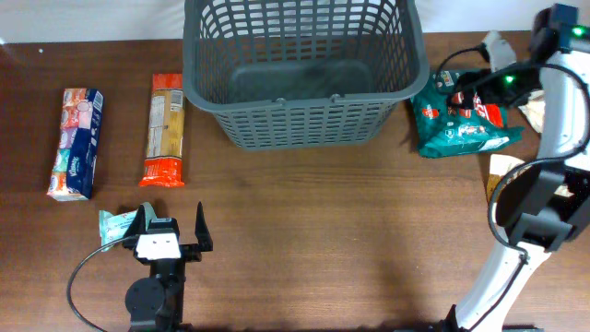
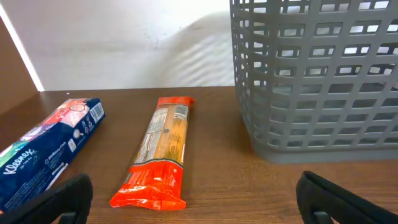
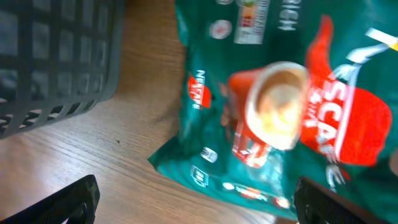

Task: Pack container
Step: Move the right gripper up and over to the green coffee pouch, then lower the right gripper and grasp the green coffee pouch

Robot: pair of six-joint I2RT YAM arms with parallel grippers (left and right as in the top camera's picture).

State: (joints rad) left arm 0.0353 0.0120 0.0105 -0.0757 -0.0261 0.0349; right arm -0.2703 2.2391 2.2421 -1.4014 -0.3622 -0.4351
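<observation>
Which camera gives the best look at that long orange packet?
The left wrist view: the orange packet lies whole and close, label visible. Overhead shows it whole but small. The right wrist view misses it.

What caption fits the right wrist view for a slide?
Open right gripper over a green packet lying beside the grey basket.

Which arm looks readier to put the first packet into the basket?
Right: the right gripper hangs open over the green packet beside the basket; the left gripper sits back from the orange packet.
</observation>
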